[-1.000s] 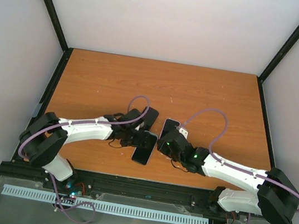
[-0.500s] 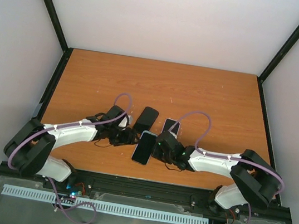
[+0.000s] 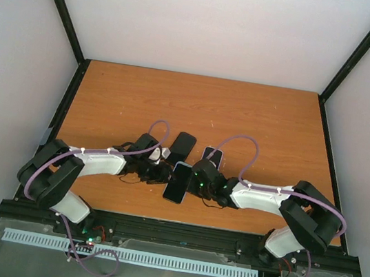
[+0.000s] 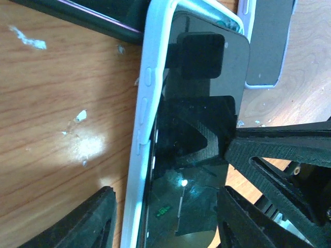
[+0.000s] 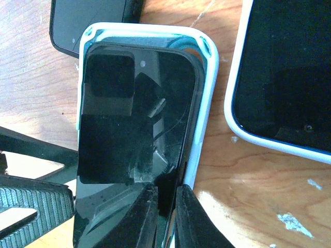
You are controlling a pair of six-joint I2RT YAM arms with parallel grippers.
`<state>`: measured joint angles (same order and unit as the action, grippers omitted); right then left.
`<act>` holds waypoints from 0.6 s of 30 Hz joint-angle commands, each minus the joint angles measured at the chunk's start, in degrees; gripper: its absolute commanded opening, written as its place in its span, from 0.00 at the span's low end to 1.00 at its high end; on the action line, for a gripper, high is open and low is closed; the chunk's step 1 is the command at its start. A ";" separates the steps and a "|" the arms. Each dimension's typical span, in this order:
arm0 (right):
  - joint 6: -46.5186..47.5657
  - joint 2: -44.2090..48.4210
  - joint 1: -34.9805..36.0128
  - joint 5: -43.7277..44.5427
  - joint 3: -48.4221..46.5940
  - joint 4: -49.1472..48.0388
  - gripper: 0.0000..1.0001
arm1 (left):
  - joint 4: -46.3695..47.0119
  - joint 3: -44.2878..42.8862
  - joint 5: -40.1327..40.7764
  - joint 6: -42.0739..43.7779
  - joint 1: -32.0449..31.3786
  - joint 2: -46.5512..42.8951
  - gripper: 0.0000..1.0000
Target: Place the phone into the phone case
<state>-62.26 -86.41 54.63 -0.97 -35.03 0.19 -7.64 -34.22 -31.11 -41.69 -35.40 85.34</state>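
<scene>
Black glass-fronted phone (image 5: 134, 119) lies face up inside the white soft plastic phone case (image 4: 147, 93), near the front edge of the orange-brown wooden worktop (image 3: 257, 121), between your two arms. The phone's top end sits within the case's top rim, with a strip of case interior showing around it. You cannot tell whether the long sides are fully seated. The case rim with its side buttons runs along one long edge in the left wrist view.

Your right end effector (image 5: 165, 204) is nearly closed. Its two fingers (image 5: 145, 217) stand close together, pinching the long edge of the phone where it meets the case rim. You cannot tell whether it has the phone alone or the rim too.

Your left end effector (image 4: 165, 206) is about half open and straddles phone and case from the opposite side, one finger on each side. A sliver of bare wood shows between one finger and the case rim, so no grip is seen there.

Just beyond the case lies a dark slab-shaped phone with a purple edge (image 3: 182, 145). Beside that lies a white-rimmed phone with a dark screen (image 5: 284, 77), close to the case and not touching it. Pale scuff marks (image 4: 83, 144) show on the wood.
</scene>
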 commanded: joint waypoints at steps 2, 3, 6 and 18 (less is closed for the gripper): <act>1.94 -2.89 -0.73 -0.04 -1.61 -4.41 0.07 | 4.34 0.48 -3.53 1.76 0.24 0.70 0.50; 2.12 -3.15 -0.85 -0.12 -1.67 -4.87 0.06 | 4.92 0.56 -4.02 1.52 0.29 0.78 0.49; 2.77 -3.62 -1.14 -0.21 -1.64 -6.02 0.05 | 6.60 1.26 -5.63 0.78 0.24 1.02 0.47; 8.16 -1.68 -1.37 1.91 -1.49 -5.91 0.09 | 10.10 2.40 -7.71 -1.24 0.26 3.09 0.35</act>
<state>-57.93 -87.72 53.06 1.85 -35.40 -2.20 -1.28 -31.55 -34.96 -42.13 -34.41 87.18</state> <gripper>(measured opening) 0.061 0.365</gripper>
